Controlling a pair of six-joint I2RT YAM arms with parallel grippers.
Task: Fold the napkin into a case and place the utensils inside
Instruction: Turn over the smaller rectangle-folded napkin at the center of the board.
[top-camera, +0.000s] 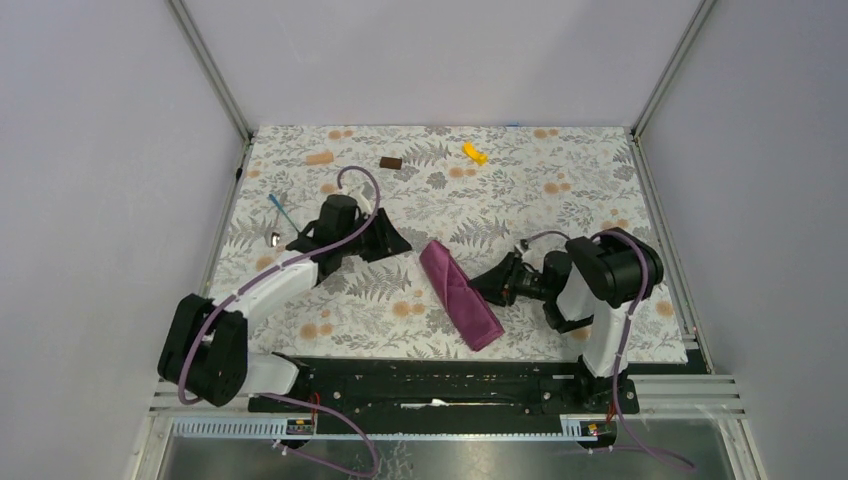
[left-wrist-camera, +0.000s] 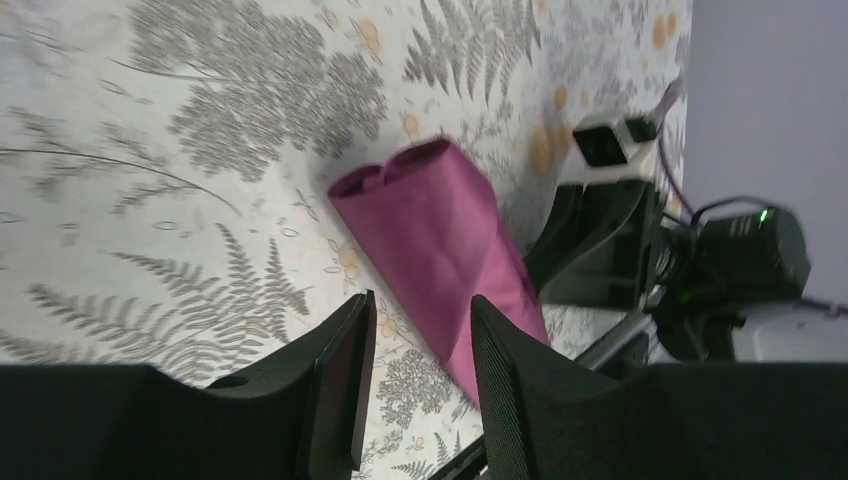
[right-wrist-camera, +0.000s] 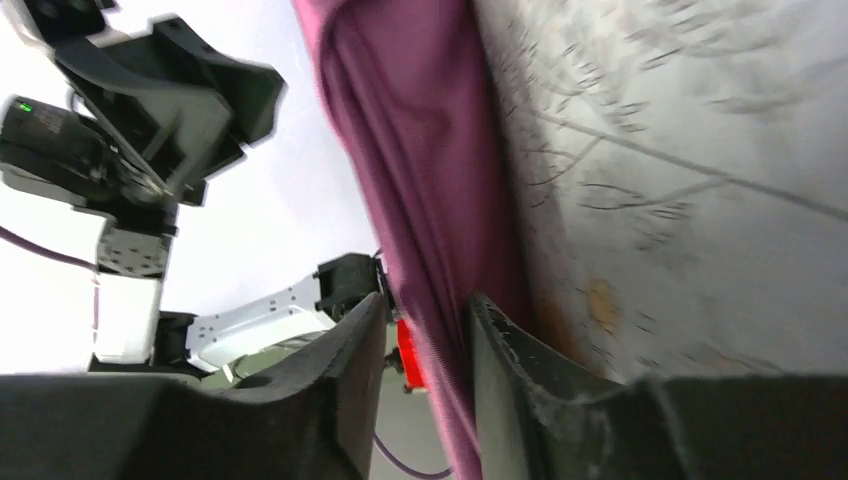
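The napkin lies on the counter folded into a long, narrow plum strip. It runs on a slant between the two arms, its far end towards the middle of the floral covering and its near end close to the front edge. From the left wrist view its far end shows two rounded folds side by side.

The left claw hangs just left of the strip's far end. Its fingers stand apart with bare covering and cloth showing through the gap, and it has hold of nothing.

The right claw is down at the strip's right-hand side, about halfway along it. Its fingers are parted too, and a fold of the napkin runs down into the gap between them. They don't look pressed onto it, though I can't tell whether the cloth touches either finger.

The utensils are well away from the napkin, over by the left edge of the counter beyond the left arm. There is a slim blue handle with a silver glint just nearer than it, too small to tell fork from spoon.

Towards the back wall sit a small brown block and a small yellow piece, apart from each other.
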